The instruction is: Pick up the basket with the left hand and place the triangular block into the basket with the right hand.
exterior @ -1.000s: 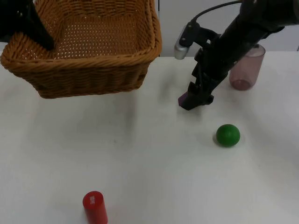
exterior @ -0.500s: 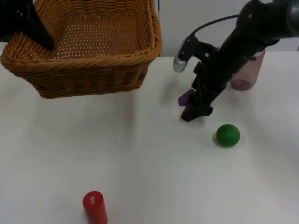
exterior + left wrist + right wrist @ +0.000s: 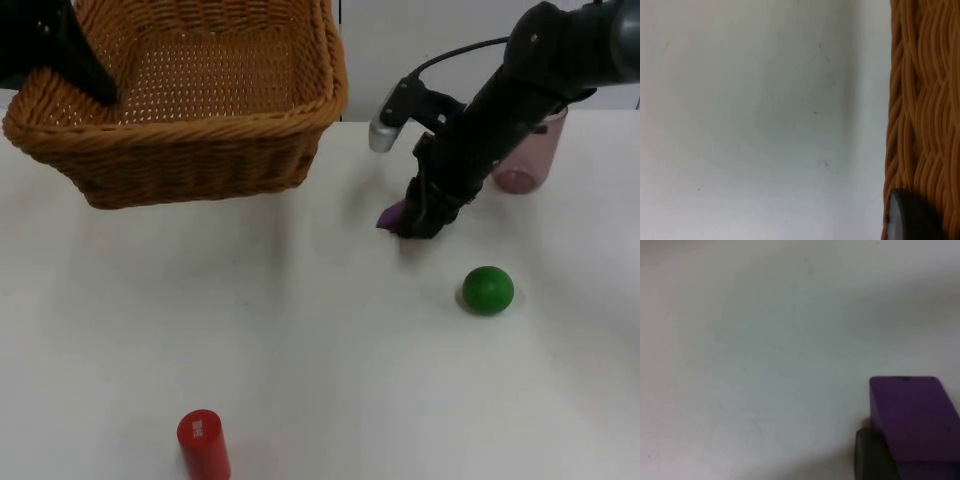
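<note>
Top view: right gripper (image 3: 415,226) lower now, at purple block (image 3: 391,215).

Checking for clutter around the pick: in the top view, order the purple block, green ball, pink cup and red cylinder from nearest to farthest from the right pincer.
From the right pincer:
1. Purple block, right at its tip.
2. Green ball, on the table nearer the camera.
3. Pink cup, beside the arm, near the wall; close to the ball's distance.
4. Red cylinder, at the front edge.

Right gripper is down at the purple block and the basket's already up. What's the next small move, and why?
Probably lift the right gripper straight up a little with the purple block to test the hold: the right wrist view shows a fingertip against the block, and the left gripper holds the wicker basket above the table.
</note>
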`<state>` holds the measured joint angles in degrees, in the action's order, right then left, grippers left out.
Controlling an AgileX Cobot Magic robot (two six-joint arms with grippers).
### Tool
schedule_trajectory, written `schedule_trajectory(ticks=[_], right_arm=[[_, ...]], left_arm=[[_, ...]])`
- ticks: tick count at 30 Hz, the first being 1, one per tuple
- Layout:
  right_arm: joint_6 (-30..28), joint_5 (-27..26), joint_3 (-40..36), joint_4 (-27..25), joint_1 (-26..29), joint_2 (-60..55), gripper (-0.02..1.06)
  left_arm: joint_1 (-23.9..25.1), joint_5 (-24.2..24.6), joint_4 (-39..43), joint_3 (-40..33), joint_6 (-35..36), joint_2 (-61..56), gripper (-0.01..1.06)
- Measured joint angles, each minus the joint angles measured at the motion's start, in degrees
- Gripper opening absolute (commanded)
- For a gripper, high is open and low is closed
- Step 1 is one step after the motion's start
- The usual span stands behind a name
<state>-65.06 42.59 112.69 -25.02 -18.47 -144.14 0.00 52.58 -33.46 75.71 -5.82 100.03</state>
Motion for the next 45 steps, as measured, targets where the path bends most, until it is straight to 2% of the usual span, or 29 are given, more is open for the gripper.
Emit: schedule_trajectory(ticks=[7, 9, 10, 14, 15, 19, 26, 33, 38, 42, 45], right_arm=[[4.11, -0.36, 0.0, 0.88, 0.0, 1.15, 0.0], [7.63, 1.22, 0.0, 2.75, 0.0, 3.21, 0.0], [7.63, 1.22, 0.0, 2.75, 0.0, 3.21, 0.0], [14.51, 4.76, 0.0, 7.67, 0.0, 8.74, 0.0], [14.51, 4.76, 0.0, 7.67, 0.0, 8.74, 0.0], [19.95, 10.88, 0.0, 11.21, 0.0, 15.64, 0.0], [27.02, 18.31, 0.0, 12.27, 0.0, 24.72, 0.0], [32.45, 24.61, 0.0, 14.48, 0.0, 34.21, 0.0], [35.01, 24.96, 0.0, 14.48, -1.8, 40.27, 0.0], [35.77, 24.08, 0.0, 14.48, -6.06, 42.94, 0.0], [35.89, 20.56, 0.0, 14.56, -11.43, 43.26, 0.0]], left_arm=[[0.0, 0.0, 0.0, 0.0, 0.0, 0.0, 0.0], [0.0, 0.0, 0.0, 0.0, 0.0, 0.0, 0.0], [0.0, 0.0, 0.0, 0.0, 0.0, 0.0, 0.0], [0.0, 0.0, 0.0, 0.0, 0.0, 0.0, 0.0], [0.0, 0.0, 0.0, 0.0, 0.0, 0.0, 0.0], [0.0, -0.1, 0.0, 0.0, 0.0, 0.0, 0.0], [-0.53, -0.42, 0.0, 0.0, 0.0, 0.0, 0.0], [-5.73, -3.31, 0.0, 0.0, 0.49, 0.0, 0.0], [-8.32, -4.43, -0.14, 0.0, 0.71, 0.0, 0.0], [-9.66, -4.43, -0.4, 0.0, 0.71, 0.0, 0.0], [-10.5, -4.53, -0.8, 0.0, 0.79, 0.0, 0.0]])
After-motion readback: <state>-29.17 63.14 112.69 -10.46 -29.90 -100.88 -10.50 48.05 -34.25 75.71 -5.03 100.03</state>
